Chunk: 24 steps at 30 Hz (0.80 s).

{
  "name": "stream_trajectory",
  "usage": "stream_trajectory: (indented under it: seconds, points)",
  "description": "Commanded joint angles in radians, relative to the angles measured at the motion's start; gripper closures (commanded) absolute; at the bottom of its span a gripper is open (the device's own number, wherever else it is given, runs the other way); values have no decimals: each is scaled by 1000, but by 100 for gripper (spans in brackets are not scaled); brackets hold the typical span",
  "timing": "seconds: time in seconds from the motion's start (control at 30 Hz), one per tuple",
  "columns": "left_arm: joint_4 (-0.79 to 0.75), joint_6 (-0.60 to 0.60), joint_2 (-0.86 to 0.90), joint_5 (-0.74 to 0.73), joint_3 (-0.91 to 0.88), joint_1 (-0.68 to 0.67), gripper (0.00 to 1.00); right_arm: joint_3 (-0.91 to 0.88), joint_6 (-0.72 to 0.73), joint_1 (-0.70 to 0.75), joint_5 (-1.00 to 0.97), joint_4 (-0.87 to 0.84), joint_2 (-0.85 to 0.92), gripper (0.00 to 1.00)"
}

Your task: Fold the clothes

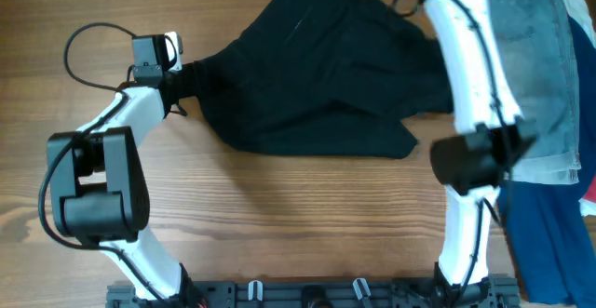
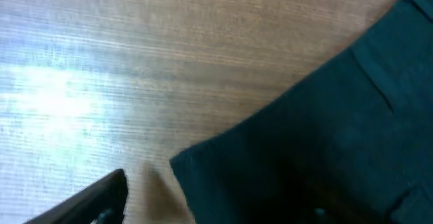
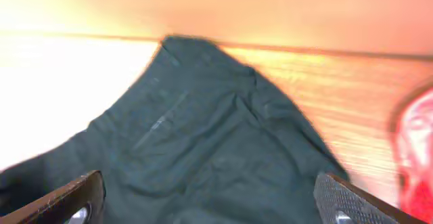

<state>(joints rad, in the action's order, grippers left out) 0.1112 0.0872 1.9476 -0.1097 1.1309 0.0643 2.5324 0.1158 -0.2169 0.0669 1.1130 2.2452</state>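
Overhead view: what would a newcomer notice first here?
A black garment sprawls crumpled across the top middle of the table. The left fingers sit at its left corner, and denim shorts lie heaped at the right edge.

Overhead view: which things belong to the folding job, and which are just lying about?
Job in hand:
- plain black soft-fabric garment, spread on the wooden table

Lying about, at the right edge:
- light-blue denim shorts
- dark-blue cloth
- red cloth
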Motion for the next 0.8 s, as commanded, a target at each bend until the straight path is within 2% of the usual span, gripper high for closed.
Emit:
stream_trajectory:
  seconds: [0.0, 0.03, 0.07, 0.1, 0.2, 0.3, 0.4, 0.53, 0.63, 0.77]
  points:
    - [-27, 0, 35, 13, 10, -2, 32, -3, 16, 1, 0, 33, 2, 1]
    - [-27, 0, 38, 13, 10, -2, 41, -3, 16, 1, 1, 38, 2, 1]
    - [-25, 13, 39, 14, 10, -2, 60, -3, 18, 1, 1, 45, 3, 0]
    - [-26, 40, 39, 14, 10, -2, 68, -3, 18, 1, 1, 51, 3, 1]
    - [-26, 79, 39, 14, 10, -2, 78, -3, 18, 1, 5, 62, 3, 1]
    - [-26, 105, 39, 14, 10, -2, 96, -3, 18, 1, 4, 75, 3, 0]
    - [-16, 117, 37, 22, 10, 4, 96, -4, 18, 1, 5, 80, 3, 1]
    - [96, 275, 16, 121, 10, 86, 96, -5, 18, 1, 19, 79, 3, 1]
    - [205, 335, -6, 119, 10, 192, 96, -8, 19, 1, 43, 80, 7, 0]
    - [356, 341, -59, 104, 10, 368, 96, -35, 19, 1, 42, 78, 9, 0]
